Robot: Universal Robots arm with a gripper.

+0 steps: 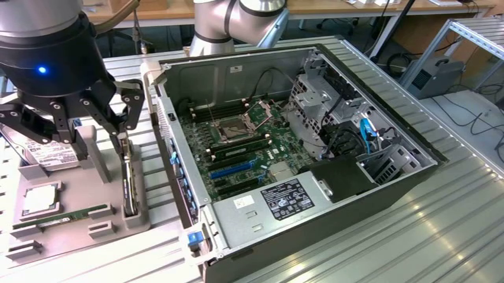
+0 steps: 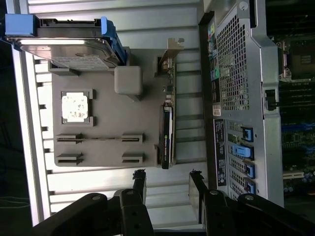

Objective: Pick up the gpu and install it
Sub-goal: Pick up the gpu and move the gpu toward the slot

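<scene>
The gpu [image 1: 129,184] is a thin black card standing on edge in a slot along the side of the grey holder tray [image 1: 118,221] that faces the case. In the wrist view the gpu [image 2: 167,140] has its silver bracket [image 2: 170,51] at the far end from me. My gripper [image 1: 91,130] hangs above the tray, a little above the card. It is open, with nothing between its black fingers [image 2: 140,184]. The card's near end lines up with the gap at my gripper [image 2: 168,177].
The tray also holds a hard drive [image 2: 69,46] in a blue caddy, a processor chip [image 2: 75,107] and a green memory stick [image 2: 98,138]. The open computer case [image 1: 393,194] lies on the exterior view's right, motherboard [image 1: 236,147] and blue slot [image 1: 232,168] exposed. Its rear panel [image 2: 231,73] borders the tray.
</scene>
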